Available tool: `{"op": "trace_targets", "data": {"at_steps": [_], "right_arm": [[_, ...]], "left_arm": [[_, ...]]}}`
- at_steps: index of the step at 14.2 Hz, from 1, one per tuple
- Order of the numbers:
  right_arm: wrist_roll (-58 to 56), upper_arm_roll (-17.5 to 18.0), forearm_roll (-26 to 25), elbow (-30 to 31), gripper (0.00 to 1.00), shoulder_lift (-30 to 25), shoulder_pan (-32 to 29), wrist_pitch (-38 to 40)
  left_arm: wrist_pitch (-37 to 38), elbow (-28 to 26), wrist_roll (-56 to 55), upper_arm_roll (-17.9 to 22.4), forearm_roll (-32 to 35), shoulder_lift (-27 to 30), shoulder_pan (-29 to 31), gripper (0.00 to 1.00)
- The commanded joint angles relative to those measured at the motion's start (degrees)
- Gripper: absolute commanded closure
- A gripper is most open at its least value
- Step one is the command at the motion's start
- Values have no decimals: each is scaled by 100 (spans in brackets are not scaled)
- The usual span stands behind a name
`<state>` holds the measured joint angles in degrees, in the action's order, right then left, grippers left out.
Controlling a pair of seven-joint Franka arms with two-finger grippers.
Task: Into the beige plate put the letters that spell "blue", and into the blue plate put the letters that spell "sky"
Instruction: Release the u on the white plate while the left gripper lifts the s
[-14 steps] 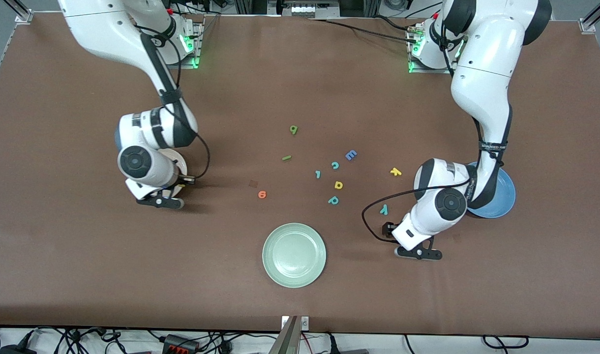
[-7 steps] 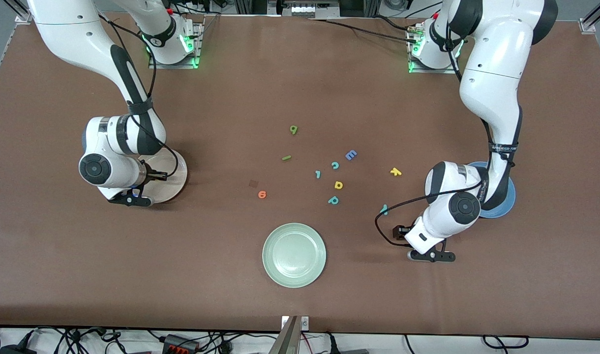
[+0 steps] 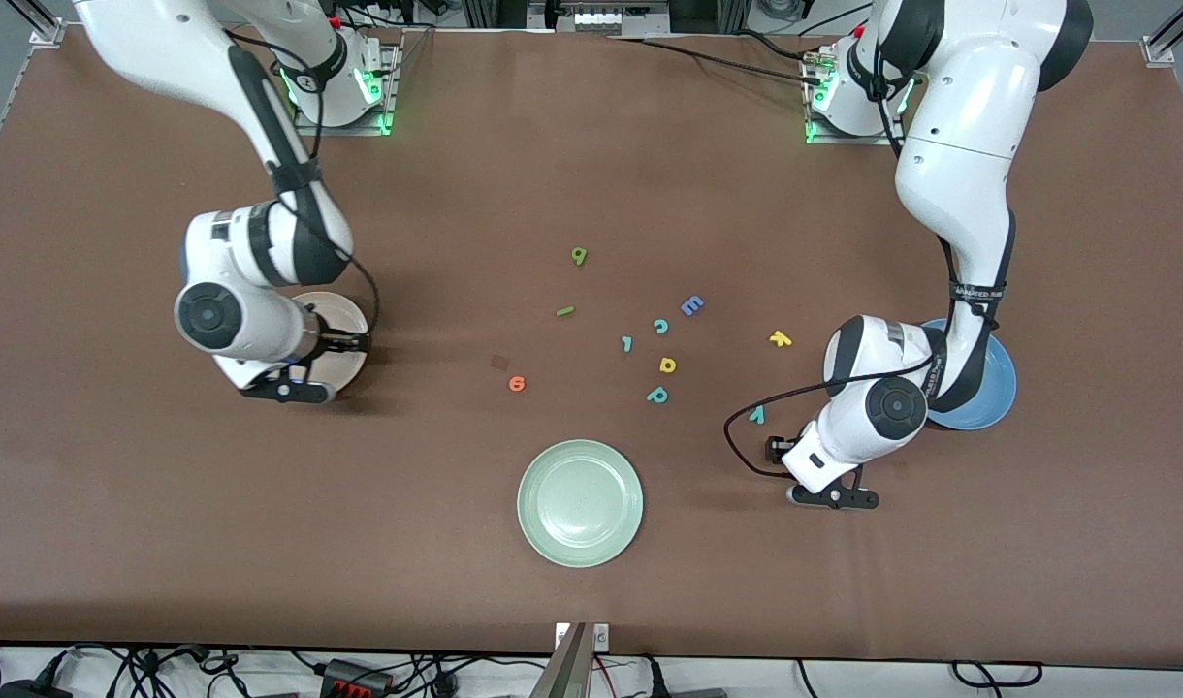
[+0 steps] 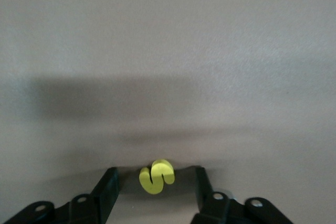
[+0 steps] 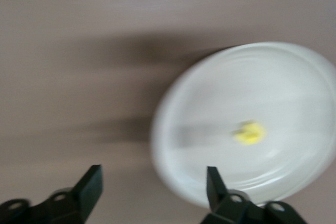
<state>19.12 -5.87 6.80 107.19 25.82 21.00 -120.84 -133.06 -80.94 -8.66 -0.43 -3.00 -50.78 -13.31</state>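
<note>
Front view: the beige plate (image 3: 344, 325) lies toward the right arm's end of the table, mostly covered by the right gripper (image 3: 335, 341), which hangs over it. What the plate carries cannot be seen here. The right wrist view settles that: a small yellow piece (image 5: 249, 132) (blurred, shape not readable) lies in the plate, and the fingers (image 5: 90, 188) stand spread wide, holding nothing.

The blue plate (image 3: 991, 388) sits at the left arm's end, partly under that arm. The left gripper (image 3: 837, 485) is low over the table near it. Only the left wrist view shows the yellow s (image 4: 156, 176) between its parted fingers (image 4: 107, 187); whether they touch it cannot be told.

Yellow k (image 3: 781, 338) and teal y (image 3: 757, 415) lie on the table.
</note>
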Motion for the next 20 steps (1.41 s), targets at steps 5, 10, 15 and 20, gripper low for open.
{"op": "trace_targets", "data": {"at_steps": [5,10,15,20], "right_arm": [[3882,7,524,-338,0,606,1642,-860],[6110,7,656,-1234,0,1407,2460,-1064],[6753,7,656,-1455,4,1671,2707,-1073],[7167,7,674,-1481,26,1742,2725,-1117]], "left_arm": [[-1,-124,14,8,124,86,4,89],[374,-141,57,43,517,523,91,91],[2996,-150,126,34,625,1087,398,91],[2935,-817,769,26,625,1403,1181,92]]}}
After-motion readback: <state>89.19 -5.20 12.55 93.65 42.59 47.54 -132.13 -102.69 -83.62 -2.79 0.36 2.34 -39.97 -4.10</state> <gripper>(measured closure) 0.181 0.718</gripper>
